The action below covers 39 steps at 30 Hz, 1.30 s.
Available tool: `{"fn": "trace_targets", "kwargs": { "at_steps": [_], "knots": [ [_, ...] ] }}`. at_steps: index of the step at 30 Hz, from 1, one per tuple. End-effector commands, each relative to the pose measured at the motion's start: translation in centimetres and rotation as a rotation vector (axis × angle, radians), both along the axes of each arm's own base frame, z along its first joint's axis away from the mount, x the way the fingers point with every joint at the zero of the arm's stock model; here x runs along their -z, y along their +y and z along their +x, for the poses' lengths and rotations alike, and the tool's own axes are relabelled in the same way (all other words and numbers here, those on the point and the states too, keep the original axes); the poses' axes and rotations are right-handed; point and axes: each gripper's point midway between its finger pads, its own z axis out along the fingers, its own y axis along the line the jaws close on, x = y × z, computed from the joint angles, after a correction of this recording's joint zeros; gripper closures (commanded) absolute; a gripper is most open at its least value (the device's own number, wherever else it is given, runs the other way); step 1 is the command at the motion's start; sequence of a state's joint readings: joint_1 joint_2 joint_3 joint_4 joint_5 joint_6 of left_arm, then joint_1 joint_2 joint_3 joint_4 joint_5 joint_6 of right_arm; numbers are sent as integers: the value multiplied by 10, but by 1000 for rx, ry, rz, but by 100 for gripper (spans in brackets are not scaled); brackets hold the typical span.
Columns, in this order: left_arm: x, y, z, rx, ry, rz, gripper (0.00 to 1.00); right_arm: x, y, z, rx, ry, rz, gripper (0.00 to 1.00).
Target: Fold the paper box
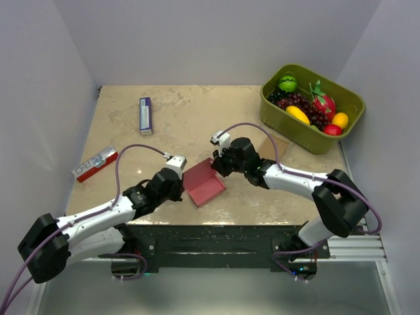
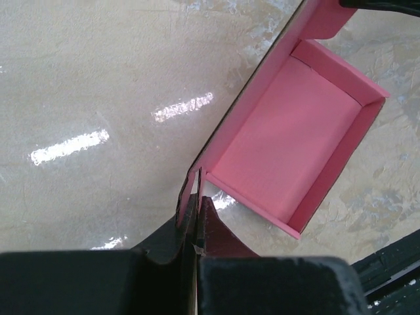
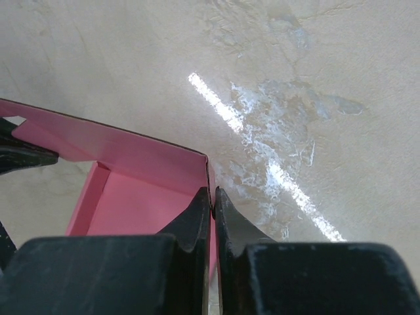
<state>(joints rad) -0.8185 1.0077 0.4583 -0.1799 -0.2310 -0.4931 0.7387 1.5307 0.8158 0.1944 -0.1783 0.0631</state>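
The pink-red paper box [image 1: 204, 184] sits near the table's front middle, partly folded into a shallow open tray with raised walls. My left gripper [image 1: 178, 178] is shut on the left corner of the box's raised lid; in the left wrist view the jaws [image 2: 197, 209] pinch a corner of the pink card [image 2: 289, 151]. My right gripper [image 1: 218, 165] is shut on the far right corner of the box's raised lid; in the right wrist view the jaws [image 3: 212, 197] clamp the lid's edge next to the tray's pink inside [image 3: 134, 203].
An olive-green bin [image 1: 312, 107] of toy fruit stands at the back right. A purple-and-white packet [image 1: 146, 115] lies at the back left. A red-and-white printed packet [image 1: 96, 163] lies at the left. The table's front edge [image 1: 223, 225] is just below the box.
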Motion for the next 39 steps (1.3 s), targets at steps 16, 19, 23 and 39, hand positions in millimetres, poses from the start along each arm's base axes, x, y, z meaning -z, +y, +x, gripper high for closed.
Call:
{"fn": "trace_targets", "kwargs": {
  "at_steps": [16,19,23,39],
  "knots": [
    [-57,-45,85,-131,-227,-88,100,-63,-25,-22,486,-205,225,100],
    [-60,-53,90,-136,-253,-136,100,-58,-27,-22,564,-204,239,100],
    [-52,-57,86,-125,-273,-174,100,-48,-28,-22,656,-196,241,100],
    [-11,-59,53,-133,-256,-194,100,-11,-21,-41,865,-171,199,100]
  ]
}}
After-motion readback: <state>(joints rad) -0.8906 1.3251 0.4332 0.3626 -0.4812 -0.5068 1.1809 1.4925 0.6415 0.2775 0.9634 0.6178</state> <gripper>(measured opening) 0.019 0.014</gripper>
